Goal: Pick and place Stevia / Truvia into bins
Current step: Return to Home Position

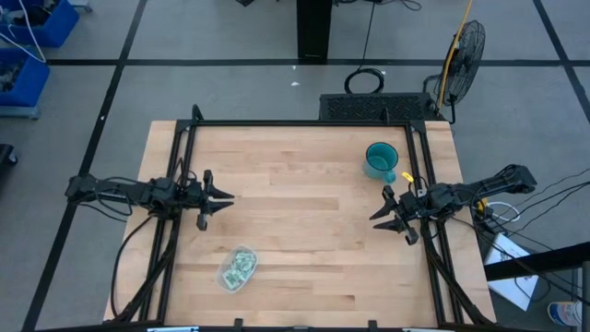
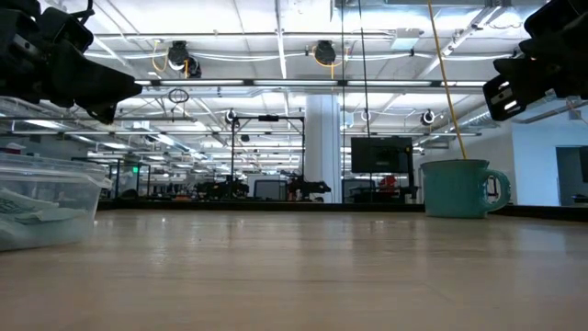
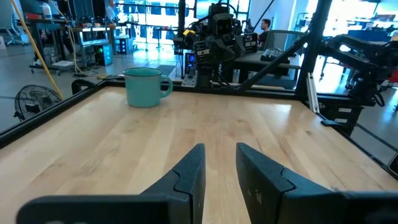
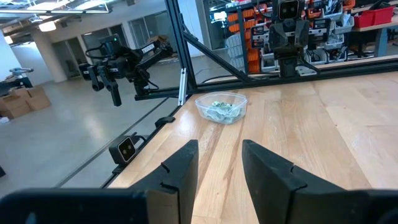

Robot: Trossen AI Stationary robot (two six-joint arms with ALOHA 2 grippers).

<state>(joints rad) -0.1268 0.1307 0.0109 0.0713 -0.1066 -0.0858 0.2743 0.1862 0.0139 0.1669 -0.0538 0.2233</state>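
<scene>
**Step in hand.** Judged to be the closing retreat to rest, not a pick. In the high view no sachet lies loose on the desk (image 1: 304,231). All visible Stevia / Truvia sachets (image 1: 242,265) sit in the see-through bin (image 1: 226,278), at the lower left of centre in that frame. The right wrist view confirms a pale green and white heap (image 4: 221,109) inside the tub (image 4: 200,102). An exact count cannot be made.

**Left hand** (image 1: 221,196). At the left-centre of the high frame, above the bin in the picture and well apart from it. Its wrist view shows the fingers (image 3: 189,177) parted, released, with nothing between them.

**Right hand** (image 1: 383,212). At the right-centre of the high frame, near the teal mug (image 1: 379,160), which stands toward the upper right. Fingers (image 4: 180,168) parted and empty.

**Height.** The low view shows both arms clear above the desk surface, and the bin (image 2: 46,207) at the left edge of that frame.

**Next move.** In my judgement no grasp is needed. Both arms need only draw back to their parked poses, hands empty. The right arm should keep clear of the mug; the left should avoid sweeping over the bin.
</scene>
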